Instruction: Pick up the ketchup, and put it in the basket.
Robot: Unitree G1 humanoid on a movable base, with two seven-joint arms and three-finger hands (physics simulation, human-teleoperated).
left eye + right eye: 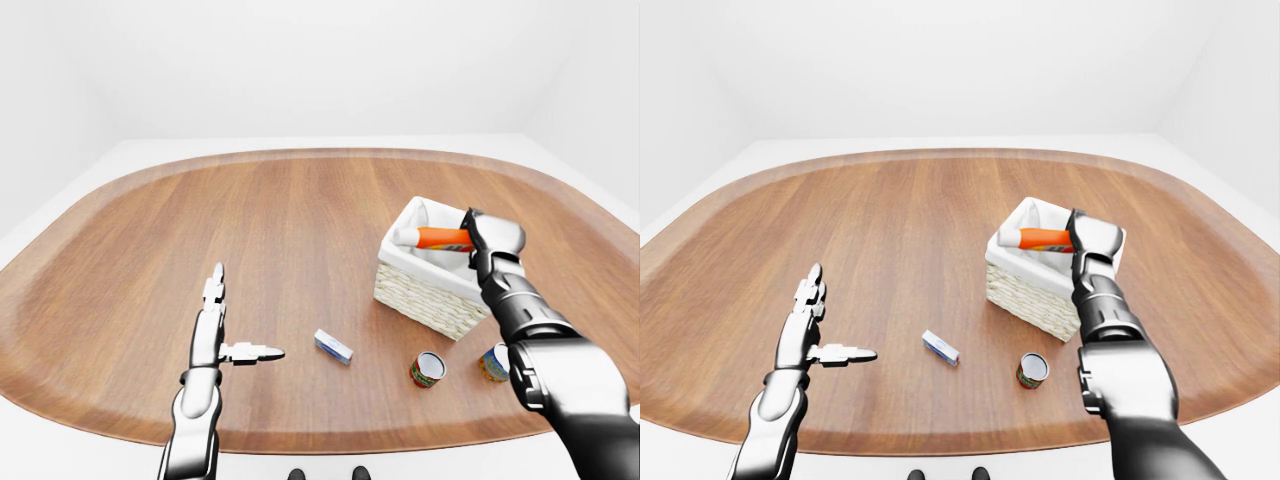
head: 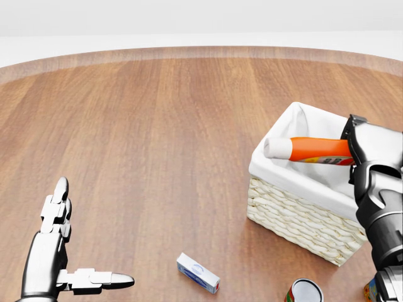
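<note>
Head view: ketchup held level by right hand, fingers closed round it, over basket opening (not yet released). Pickup done; drop left. Left hand spread, empty.

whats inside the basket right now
The ketchup lies sideways over the basket's white lining, held at its base by the right hand. The basket's bottom is hidden by its near wall.

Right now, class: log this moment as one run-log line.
right robot hand: holds ketchup lying level over basket | left robot hand: open, idle | release: pending
</note>
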